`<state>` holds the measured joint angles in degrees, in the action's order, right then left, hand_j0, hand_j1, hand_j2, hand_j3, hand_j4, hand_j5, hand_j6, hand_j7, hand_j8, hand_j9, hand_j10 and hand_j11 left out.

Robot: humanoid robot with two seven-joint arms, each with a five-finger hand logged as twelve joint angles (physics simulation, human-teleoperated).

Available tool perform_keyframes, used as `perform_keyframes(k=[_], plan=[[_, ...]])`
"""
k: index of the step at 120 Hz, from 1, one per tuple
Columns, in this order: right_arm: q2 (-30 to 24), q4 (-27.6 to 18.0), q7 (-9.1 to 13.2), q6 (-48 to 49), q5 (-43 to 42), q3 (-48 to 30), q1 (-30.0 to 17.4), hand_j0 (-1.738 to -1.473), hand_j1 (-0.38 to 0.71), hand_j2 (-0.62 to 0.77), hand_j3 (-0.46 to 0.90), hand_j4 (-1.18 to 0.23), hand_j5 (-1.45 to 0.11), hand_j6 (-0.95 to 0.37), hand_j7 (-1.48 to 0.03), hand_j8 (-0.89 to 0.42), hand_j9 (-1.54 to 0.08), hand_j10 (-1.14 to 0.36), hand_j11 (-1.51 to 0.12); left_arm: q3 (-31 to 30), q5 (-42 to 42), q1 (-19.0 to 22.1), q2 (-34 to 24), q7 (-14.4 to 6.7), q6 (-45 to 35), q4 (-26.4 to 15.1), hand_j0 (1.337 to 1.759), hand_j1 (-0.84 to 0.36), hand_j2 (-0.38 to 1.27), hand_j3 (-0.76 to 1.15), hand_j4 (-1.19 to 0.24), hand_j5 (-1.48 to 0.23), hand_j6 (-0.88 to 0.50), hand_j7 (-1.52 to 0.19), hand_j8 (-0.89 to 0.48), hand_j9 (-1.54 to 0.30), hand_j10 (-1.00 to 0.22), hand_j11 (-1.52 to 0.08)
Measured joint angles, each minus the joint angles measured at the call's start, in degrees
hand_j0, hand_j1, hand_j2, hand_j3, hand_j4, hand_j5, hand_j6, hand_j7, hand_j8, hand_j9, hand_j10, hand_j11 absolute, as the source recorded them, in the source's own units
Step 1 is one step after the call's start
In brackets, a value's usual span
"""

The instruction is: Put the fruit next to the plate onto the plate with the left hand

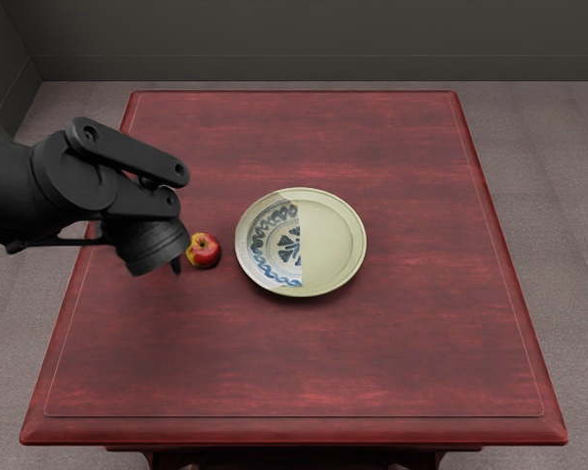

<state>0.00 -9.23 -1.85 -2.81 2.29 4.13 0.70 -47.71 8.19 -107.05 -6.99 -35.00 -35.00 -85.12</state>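
A small red and yellow apple [204, 250] lies on the red wooden table, just left of a cream plate [333, 240] with a blue pattern on its left half. My black left hand [162, 240] comes in from the left edge and hangs right beside the apple on its left, touching or almost touching it. One dark fingertip [176, 264] shows at the apple's left side; the rest of the fingers are hidden under the wrist. The apple rests on the table, outside the plate. The right arm does not show.
The table's raised rim [294, 416] runs along the front edge, with grey floor beyond all sides. Bare tabletop stretches in front of and behind the plate.
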Motion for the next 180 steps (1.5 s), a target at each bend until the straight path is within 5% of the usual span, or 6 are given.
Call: perform_keyframes(k=[66, 84, 131, 161, 180], plan=[[0.0, 0.0, 0.0, 0.0, 0.0, 0.0, 0.0, -1.658, -0.30, -0.01, 0.00, -0.04, -0.05, -0.04, -0.05, -0.04, -0.05, -0.04, -0.05, 4.8, -1.8, 1.4, 2.6, 0.0, 0.0, 1.4, 1.658, 0.06, 0.05, 0.00, -0.25, -0.32, -0.25, -0.32, -0.25, -0.32, -0.25, -0.32], [0.0, 0.0, 0.0, 0.0, 0.0, 0.0, 0.0, -1.658, -0.30, -0.01, 0.00, -0.04, -0.05, -0.04, -0.05, -0.04, -0.05, -0.04, -0.05, 5.4, -2.8, 5.3, 3.7, 0.0, 0.0, 3.2, 1.658, 0.06, 0.05, 0.00, -0.25, -0.32, -0.25, -0.32, -0.25, -0.32, -0.25, -0.32], [0.0, 0.0, 0.0, 0.0, 0.0, 0.0, 0.0, -1.658, -0.30, -0.01, 0.00, -0.04, -0.05, -0.04, -0.05, -0.04, -0.05, -0.04, -0.05, 5.3, -4.0, 6.6, 5.3, 0.0, 0.0, 8.0, 1.658, 0.04, 0.05, 0.00, -0.26, -0.34, -0.26, -0.34, -0.26, -0.34, -0.26, -0.34], [0.0, 0.0, 0.0, 0.0, 0.0, 0.0, 0.0, -1.658, -0.30, -0.01, 0.00, -0.04, -0.05, -0.04, -0.05, -0.04, -0.05, -0.04, -0.05, 4.9, -4.0, 8.1, 7.0, 0.0, 0.0, 10.0, 1.658, -0.20, 0.09, 0.00, -0.46, -0.59, -0.46, -0.59, -0.46, -0.59, -0.46, -0.59], [0.0, 0.0, 0.0, 0.0, 0.0, 0.0, 0.0, -1.658, -0.30, -0.01, 0.00, -0.04, -0.05, -0.04, -0.05, -0.04, -0.05, -0.04, -0.05, 4.8, -4.1, 9.3, 7.0, 0.0, 0.1, 11.3, 1.654, -0.23, 0.20, 0.00, -0.51, -0.70, -0.51, -0.70, -0.51, -0.70, -0.52, -0.70]])
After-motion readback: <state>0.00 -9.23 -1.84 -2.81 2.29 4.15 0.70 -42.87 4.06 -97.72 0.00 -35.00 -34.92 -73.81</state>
